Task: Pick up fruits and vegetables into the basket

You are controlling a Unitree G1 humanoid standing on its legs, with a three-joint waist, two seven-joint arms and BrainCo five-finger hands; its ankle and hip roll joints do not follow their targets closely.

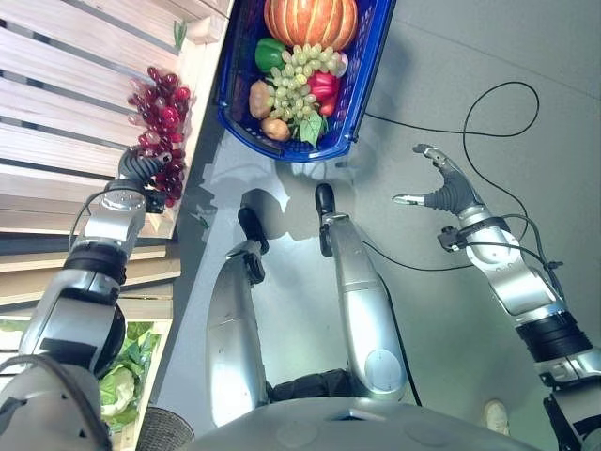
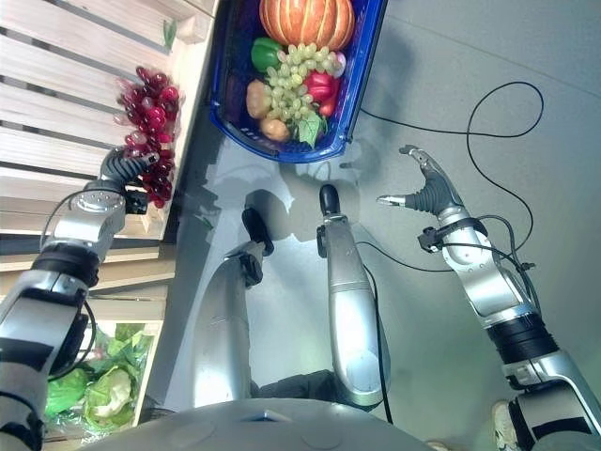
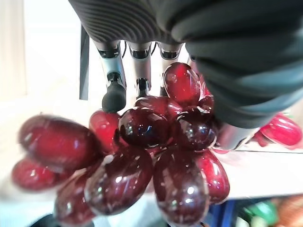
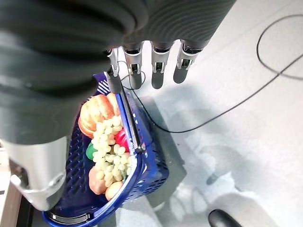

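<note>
one red grape bunch (image 1: 161, 127), one basket (image 1: 238, 113)

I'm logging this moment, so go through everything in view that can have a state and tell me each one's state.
Left hand: shut on the red grapes, at the wooden shelf.
Red grapes: bunch lying on the shelf edge, gripped at one end.
Right hand: open, held over the floor, holding nothing.
Blue basket: on the floor, loaded with a pumpkin, green grapes, peppers, other produce.

Basket (image 1: 362, 85) on floor ahead w/ pumpkin (image 1: 311, 21), grapes (image 1: 299, 83) inside; shelf (image 1: 56, 103) to its left, grape bunch (image 1: 161, 117) on it.
</note>
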